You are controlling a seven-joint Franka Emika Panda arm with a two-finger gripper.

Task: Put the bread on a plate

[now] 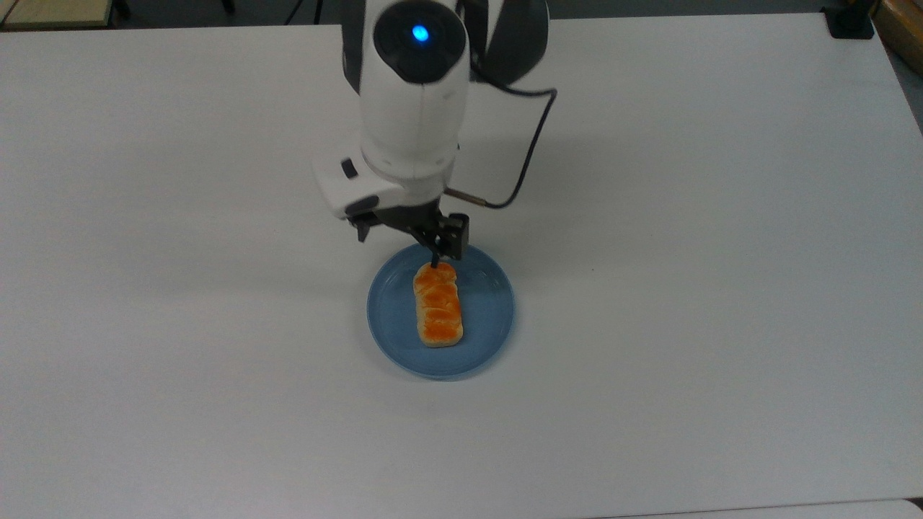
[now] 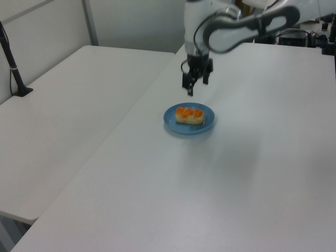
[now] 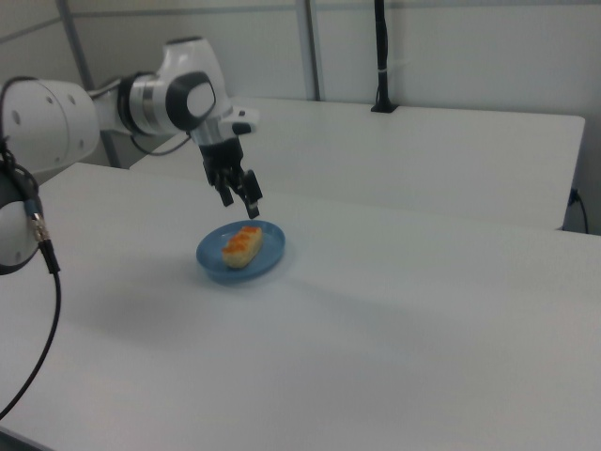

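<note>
The bread [image 1: 438,304], an oblong bun with an orange glazed top, lies flat across the middle of the round light-blue plate [image 1: 484,317]. It lies free there, with nothing touching it. My gripper [image 1: 399,245] hangs open and empty in the air, above the plate's far rim in the top view. In the left view the gripper [image 2: 196,85] is well above and behind the bread [image 2: 189,115] and the plate [image 2: 208,122]. In the right view the gripper [image 3: 239,202] hovers over the bread [image 3: 241,244] on the plate [image 3: 269,256].
The white table [image 1: 685,288] spreads wide on all sides of the plate. A second white table [image 2: 68,100] adjoins it, with a black clamped post [image 2: 12,65] at its edge. A dark cable [image 1: 530,155] loops off the arm's wrist.
</note>
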